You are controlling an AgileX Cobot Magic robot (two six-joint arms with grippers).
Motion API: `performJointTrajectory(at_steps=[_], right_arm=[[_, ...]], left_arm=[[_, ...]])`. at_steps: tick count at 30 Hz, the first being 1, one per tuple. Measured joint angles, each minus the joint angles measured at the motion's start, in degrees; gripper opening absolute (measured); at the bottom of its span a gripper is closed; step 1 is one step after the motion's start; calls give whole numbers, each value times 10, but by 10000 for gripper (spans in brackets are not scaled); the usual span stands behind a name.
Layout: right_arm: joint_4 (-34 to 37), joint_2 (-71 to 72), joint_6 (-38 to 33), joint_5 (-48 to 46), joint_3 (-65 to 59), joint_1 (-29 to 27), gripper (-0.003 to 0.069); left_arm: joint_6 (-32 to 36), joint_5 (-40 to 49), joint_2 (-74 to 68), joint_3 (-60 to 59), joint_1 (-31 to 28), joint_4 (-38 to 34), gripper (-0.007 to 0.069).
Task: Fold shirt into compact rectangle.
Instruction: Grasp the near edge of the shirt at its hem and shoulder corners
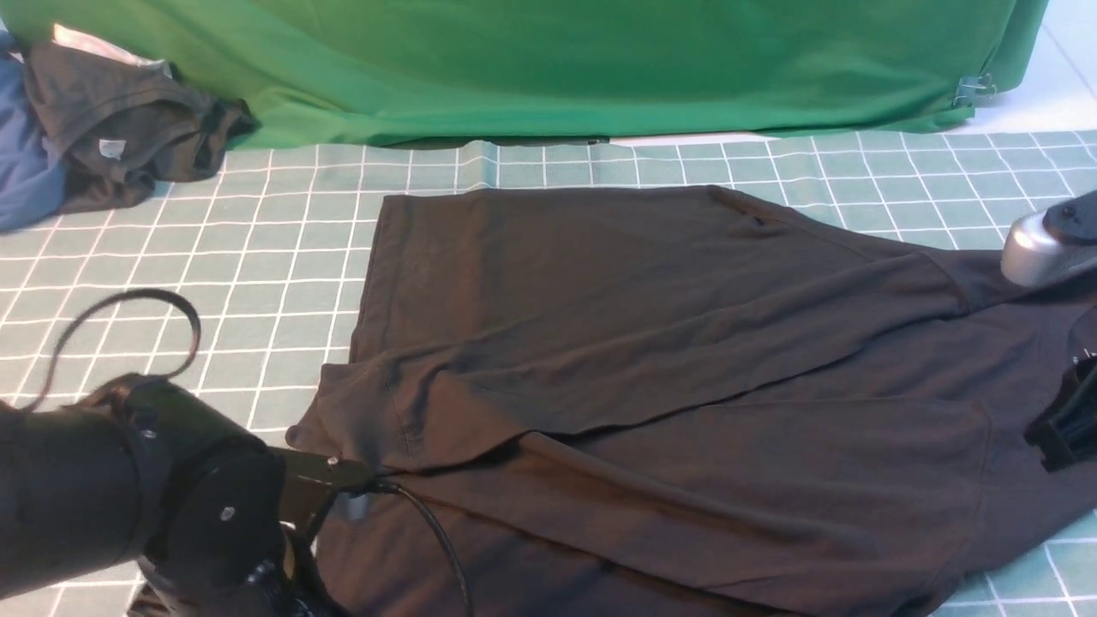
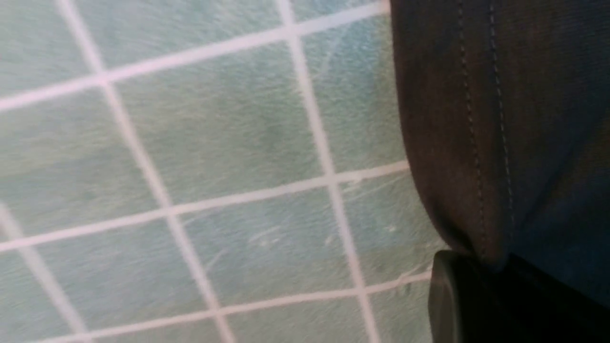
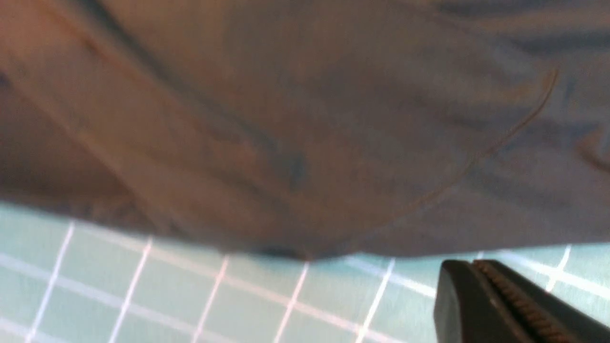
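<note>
Front view: the shirt [image 1: 651, 343] lies spread across the gridded tabletop [image 1: 257, 257], with its far part lapped over the near part. The left claw [image 1: 356, 490] sits at the shirt's left edge. The right claw [image 1: 1063, 428] is at the right edge, over the cloth. A dark garment [image 1: 128, 128] and a blue garment [image 1: 26, 171] are heaped far left.

Left wrist view: only here does the stitched hem [image 2: 476, 143] show, gathered into the clenched left claw.

Right wrist view: the right claw is clenched on nothing, its toothed tips together, near the shirt's edge.
</note>
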State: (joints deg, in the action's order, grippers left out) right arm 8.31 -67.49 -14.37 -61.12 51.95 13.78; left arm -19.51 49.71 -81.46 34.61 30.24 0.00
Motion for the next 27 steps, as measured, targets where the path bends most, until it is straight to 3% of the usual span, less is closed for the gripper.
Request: performJointTrajectory(at_steps=[8,12,18,19,20,22,27], right_arm=[[-6,0,-7,-47,0,0,31],[11,0,8,-51,-14,0,80],[56,1,8,-5,-97,44,308],[61,0,8,40,-125,76,404],[61,-1,8,45,-129,79,416],[64,-13,8,116,-168,128,552],[56,-55,17,206,-189,194,591]], left_arm=[[-32,49,91,2,0,52,8],[-46,66,117,2,0,75,11],[-62,70,122,2,0,83,11],[-62,59,122,2,0,78,11],[-62,59,122,2,0,78,11],[-63,49,122,2,0,75,11],[-63,47,123,2,0,75,11]])
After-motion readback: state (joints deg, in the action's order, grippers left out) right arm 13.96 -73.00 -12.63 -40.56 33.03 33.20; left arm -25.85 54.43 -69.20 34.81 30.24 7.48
